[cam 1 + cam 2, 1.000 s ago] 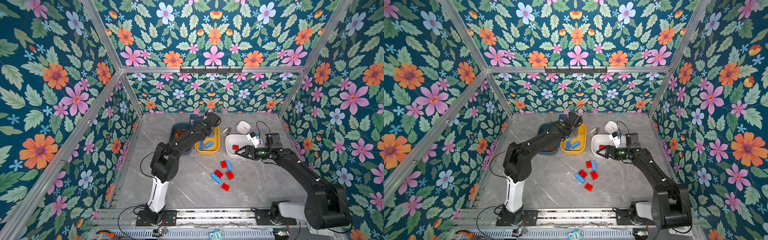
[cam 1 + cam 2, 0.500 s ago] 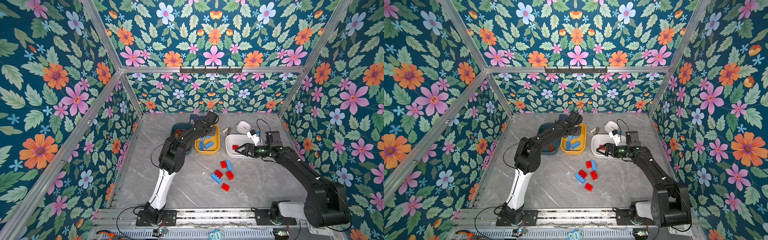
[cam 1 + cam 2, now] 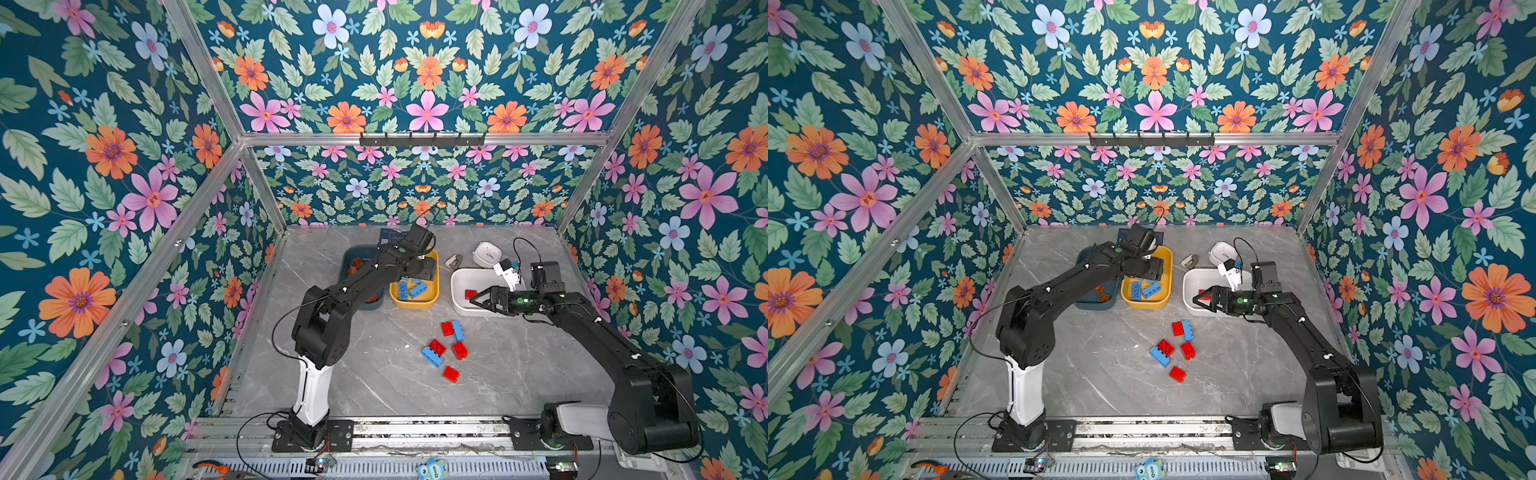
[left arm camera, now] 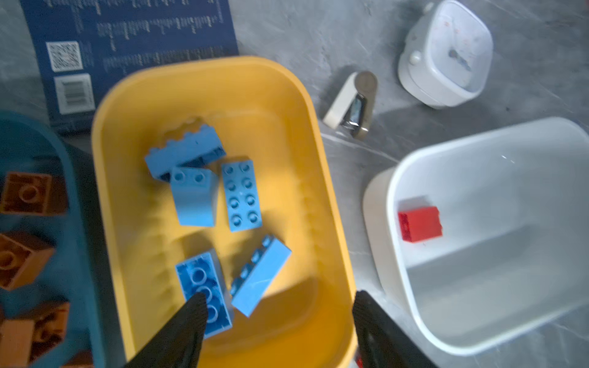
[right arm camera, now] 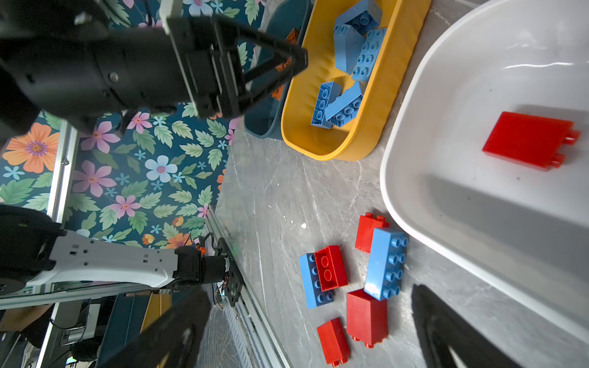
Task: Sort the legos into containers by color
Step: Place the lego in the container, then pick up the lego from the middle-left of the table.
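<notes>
Our left gripper [image 4: 279, 299] and right gripper [image 5: 307, 293] both stand wide and empty, so we may pinch two touching loose legos [image 5: 385, 264] of different colours together.

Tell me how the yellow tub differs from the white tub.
The yellow tub holds five light blue bricks; the white tub holds a single red brick. The yellow tub's floor is partly covered; the white tub's floor is mostly bare. Both are shallow, rounded-rectangular and of like size.
</notes>
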You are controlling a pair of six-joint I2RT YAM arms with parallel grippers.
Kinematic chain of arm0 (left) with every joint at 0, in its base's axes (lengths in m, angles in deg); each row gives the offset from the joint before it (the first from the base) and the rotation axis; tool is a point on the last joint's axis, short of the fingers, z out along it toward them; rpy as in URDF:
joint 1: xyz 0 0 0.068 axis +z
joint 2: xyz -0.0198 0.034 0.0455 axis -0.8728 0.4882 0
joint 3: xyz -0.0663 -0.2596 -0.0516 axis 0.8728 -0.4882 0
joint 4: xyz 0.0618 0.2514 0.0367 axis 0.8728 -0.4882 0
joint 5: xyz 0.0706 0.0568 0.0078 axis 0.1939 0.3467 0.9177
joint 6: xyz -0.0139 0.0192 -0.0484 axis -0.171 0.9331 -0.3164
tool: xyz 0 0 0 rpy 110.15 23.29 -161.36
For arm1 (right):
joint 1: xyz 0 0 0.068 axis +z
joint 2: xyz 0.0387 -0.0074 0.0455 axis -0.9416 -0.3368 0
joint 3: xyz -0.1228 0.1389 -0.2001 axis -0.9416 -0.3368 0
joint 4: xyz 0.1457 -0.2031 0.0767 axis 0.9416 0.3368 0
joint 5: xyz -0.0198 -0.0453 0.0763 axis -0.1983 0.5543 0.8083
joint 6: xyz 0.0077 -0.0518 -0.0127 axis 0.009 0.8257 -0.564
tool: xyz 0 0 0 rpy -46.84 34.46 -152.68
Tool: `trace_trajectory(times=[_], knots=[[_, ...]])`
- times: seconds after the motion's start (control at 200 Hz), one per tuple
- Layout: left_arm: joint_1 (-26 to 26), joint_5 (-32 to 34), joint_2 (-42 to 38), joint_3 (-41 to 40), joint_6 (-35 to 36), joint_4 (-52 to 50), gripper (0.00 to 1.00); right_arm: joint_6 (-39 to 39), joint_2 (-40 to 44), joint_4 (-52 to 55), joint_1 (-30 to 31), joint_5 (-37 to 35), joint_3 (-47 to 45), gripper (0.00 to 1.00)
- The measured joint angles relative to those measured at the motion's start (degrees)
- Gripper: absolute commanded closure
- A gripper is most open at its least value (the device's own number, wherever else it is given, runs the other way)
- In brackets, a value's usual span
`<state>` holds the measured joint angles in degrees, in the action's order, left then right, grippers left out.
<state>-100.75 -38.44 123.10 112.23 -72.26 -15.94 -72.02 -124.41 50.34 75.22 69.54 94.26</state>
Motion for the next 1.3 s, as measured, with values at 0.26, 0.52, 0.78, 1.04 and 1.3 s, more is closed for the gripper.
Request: trace_trajectory(times=[0.26, 0.52, 0.78, 1.04, 1.3], knots=[[-8.7, 0.8, -11.4, -15.5, -7.4, 0.9, 0.25, 0.2, 0.1, 1.3, 0.0, -0.1, 0.2, 0.01], [-17.2, 3.8, -16.2, -25.3, -20.3, 1.4, 0.25, 0.6, 0.2, 1.7, 0.0, -0.5, 0.1, 0.01], [-24.3, 7.2, -16.5, -30.4, -37.8, 2.3, 0.29, 0.6, 0.2, 1.8, 0.0, -0.6, -0.2, 0.01], [-26.4, 8.9, -15.3, -33.5, -49.0, 3.1, 0.38, 1.9, 0.3, 3.4, 0.0, -0.6, -0.3, 0.01], [-26.4, 8.9, -12.3, -33.3, -50.4, 4.7, 0.4, 2.1, 0.8, 3.9, 0.0, -0.5, -0.7, 0.01]])
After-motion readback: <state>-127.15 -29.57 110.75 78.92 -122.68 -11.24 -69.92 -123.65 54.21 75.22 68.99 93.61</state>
